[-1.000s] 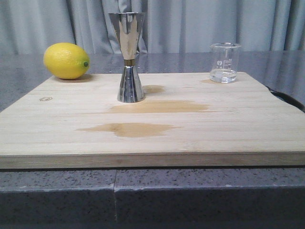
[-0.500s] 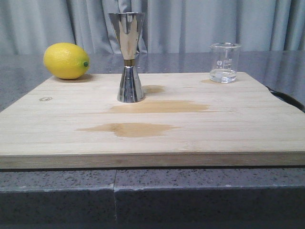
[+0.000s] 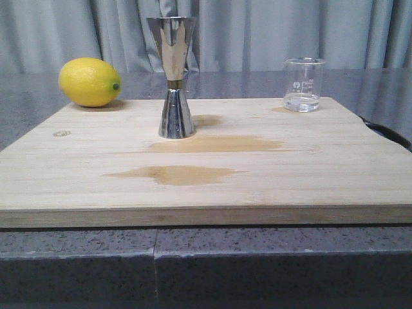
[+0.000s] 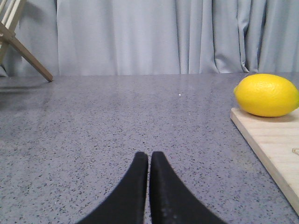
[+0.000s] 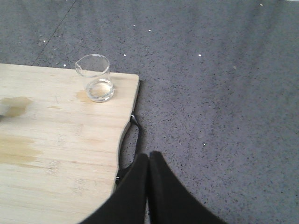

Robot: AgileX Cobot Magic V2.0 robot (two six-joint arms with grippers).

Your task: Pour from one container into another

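Nothing has shifted over the last second: the beaker point(image 3: 303, 93) and jigger point(image 3: 172, 77) stand apart, upright; left gripper point(image 4: 149, 161) and right gripper point(image 5: 148, 161) pressed together, holding nothing.

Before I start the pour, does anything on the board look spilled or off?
Yes. Darker wet-looking patches mark the wooden board in front of the steel jigger, suggesting earlier spills. The jigger and the glass beaker stand upright; the lemon looks undisturbed.

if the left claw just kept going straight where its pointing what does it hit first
Probably nothing on the table: the shut left claw points over bare grey counter toward the curtain. The lemon sits off to the side.
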